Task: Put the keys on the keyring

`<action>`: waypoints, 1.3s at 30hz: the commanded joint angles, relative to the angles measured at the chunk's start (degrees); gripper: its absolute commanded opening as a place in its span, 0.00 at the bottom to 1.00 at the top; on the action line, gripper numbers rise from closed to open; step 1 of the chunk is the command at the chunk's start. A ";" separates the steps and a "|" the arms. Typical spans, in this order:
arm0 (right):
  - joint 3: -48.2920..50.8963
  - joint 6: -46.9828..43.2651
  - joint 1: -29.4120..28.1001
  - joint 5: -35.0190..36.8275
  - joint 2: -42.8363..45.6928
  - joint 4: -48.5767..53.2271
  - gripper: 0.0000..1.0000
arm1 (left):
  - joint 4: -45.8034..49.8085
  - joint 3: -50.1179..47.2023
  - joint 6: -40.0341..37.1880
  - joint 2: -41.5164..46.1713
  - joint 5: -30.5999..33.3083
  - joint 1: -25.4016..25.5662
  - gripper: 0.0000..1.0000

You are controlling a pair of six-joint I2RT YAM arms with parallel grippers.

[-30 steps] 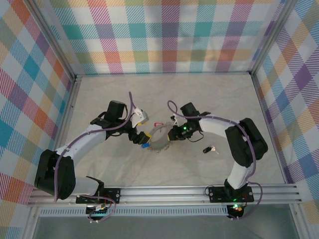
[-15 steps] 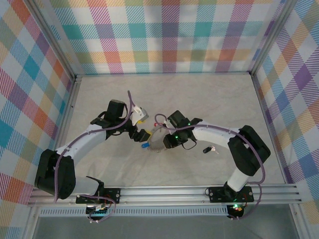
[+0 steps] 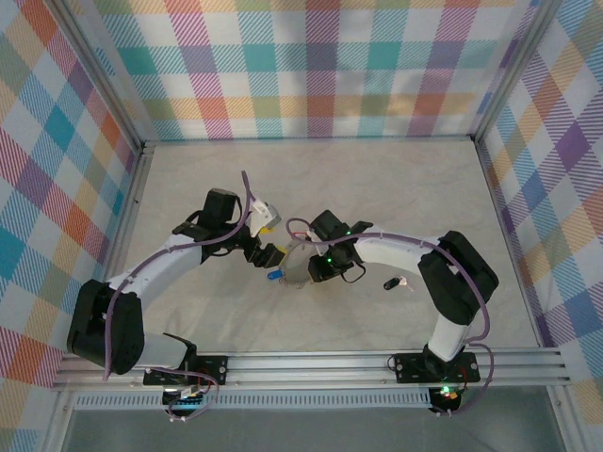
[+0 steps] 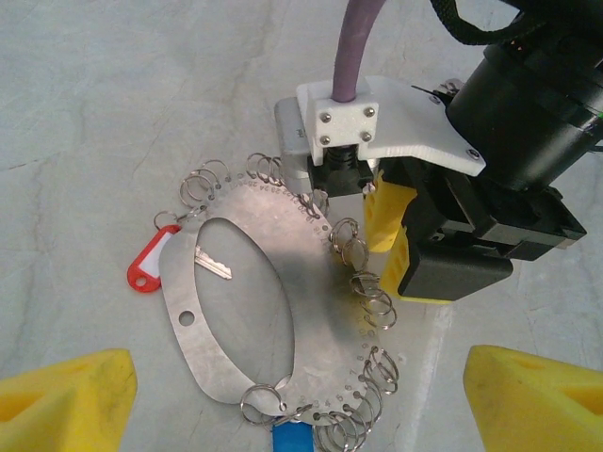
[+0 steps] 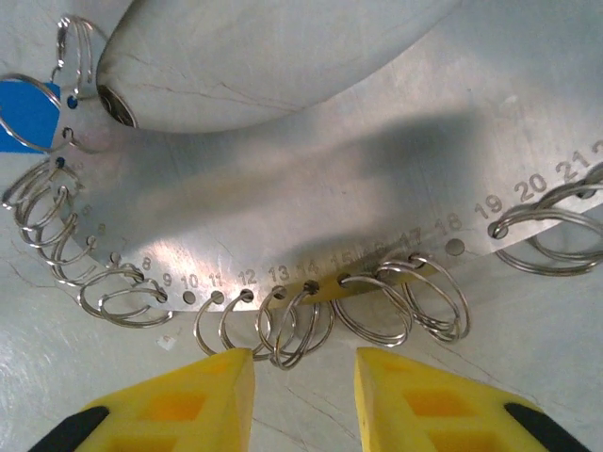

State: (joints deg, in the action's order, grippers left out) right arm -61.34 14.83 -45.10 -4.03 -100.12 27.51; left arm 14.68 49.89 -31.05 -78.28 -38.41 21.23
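Swung leftward since a second ago, the right gripper (image 5: pixel 303 363) points its slightly parted, empty fingers at the ringed rim of the keyring (image 5: pixel 311 188), which lies flat on the table and runs crosswise just ahead, while the left gripper (image 4: pixel 301 400) hovers over it, spread wide.

Left pincer (image 4: pixel 301 395) gapes wide; right pincer (image 5: pixel 303 369) stands slightly parted
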 commanded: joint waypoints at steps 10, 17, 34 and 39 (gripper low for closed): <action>-2.94 2.29 -0.69 0.87 -2.88 2.40 0.32 | -0.19 -0.54 0.02 -0.13 -0.70 -0.35 0.90; -4.05 2.75 -1.06 2.86 -3.70 3.52 0.23 | -0.05 -0.48 0.03 -0.52 -1.13 -0.40 0.90; -4.14 3.01 -1.22 1.60 -4.34 3.45 0.21 | 0.72 -0.24 -0.40 -1.00 -1.77 -0.37 0.90; -4.05 3.45 -1.21 0.57 -4.92 2.99 0.21 | 0.76 -0.12 -0.42 -1.06 -1.78 -0.35 0.90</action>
State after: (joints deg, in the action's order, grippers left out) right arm -64.20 17.39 -45.84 -2.11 -103.81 29.65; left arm 14.90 49.89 -31.09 -78.83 -38.48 21.23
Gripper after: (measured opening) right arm 0.211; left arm 0.900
